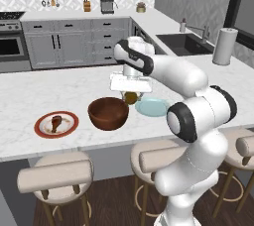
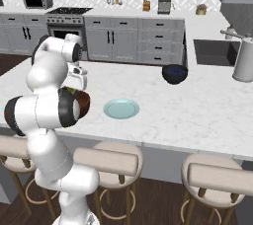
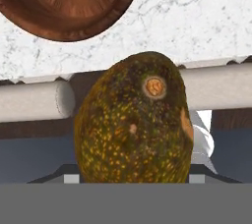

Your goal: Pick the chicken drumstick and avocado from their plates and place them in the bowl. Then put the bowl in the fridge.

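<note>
- hand (image 1: 130,92) clamped on avocado (image 3: 133,120), lifted just right of bowl (image 1: 108,113)
- risk: release early, avocado misses bowl rim, rolls off surface (image 1: 74,88)

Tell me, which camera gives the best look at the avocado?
The hand view: the avocado sits large and close, speckled skin and stem scar plain. In the left base view it is a small brownish lump under the hand, between bowl and blue-green plate. In the right base view the arm largely hides it.

No text, label, brand, number or sign is legible anywhere in these views.
</note>
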Controlling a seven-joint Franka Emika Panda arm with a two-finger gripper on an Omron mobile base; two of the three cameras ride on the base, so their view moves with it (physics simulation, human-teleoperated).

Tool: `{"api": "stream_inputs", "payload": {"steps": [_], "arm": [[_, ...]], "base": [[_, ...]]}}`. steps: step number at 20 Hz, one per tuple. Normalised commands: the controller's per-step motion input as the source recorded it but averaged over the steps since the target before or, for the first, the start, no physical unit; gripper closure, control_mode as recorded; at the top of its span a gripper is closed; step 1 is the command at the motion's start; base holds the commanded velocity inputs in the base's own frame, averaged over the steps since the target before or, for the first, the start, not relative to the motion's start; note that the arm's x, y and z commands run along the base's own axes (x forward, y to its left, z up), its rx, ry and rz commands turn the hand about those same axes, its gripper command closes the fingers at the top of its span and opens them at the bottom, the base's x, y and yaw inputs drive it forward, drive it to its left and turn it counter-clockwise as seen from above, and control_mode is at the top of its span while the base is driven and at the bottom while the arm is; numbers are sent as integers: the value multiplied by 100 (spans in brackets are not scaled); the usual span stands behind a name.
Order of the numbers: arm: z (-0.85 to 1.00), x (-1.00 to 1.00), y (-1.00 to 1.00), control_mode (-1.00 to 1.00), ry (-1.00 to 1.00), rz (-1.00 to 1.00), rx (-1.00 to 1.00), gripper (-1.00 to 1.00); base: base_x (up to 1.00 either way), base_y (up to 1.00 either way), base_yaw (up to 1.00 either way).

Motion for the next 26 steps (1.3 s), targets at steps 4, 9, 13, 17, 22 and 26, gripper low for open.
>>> {"api": "stream_inputs", "payload": {"steps": [4,9,13,17,22,26], "arm": [[-5,12,23,-100,-7,1,0,100],[-18,35,9,-100,-8,1,0,100],[-44,71,7,-100,-11,0,-5,100],[-63,67,22,-100,-14,0,-9,100],[-44,52,48,-100,-11,0,-4,100],[-35,38,35,-100,-13,0,-1,100]], "base": [[0,0,0],[0,0,0],[0,0,0],[0,0,0],[0,0,0],[0,0,0]]}}
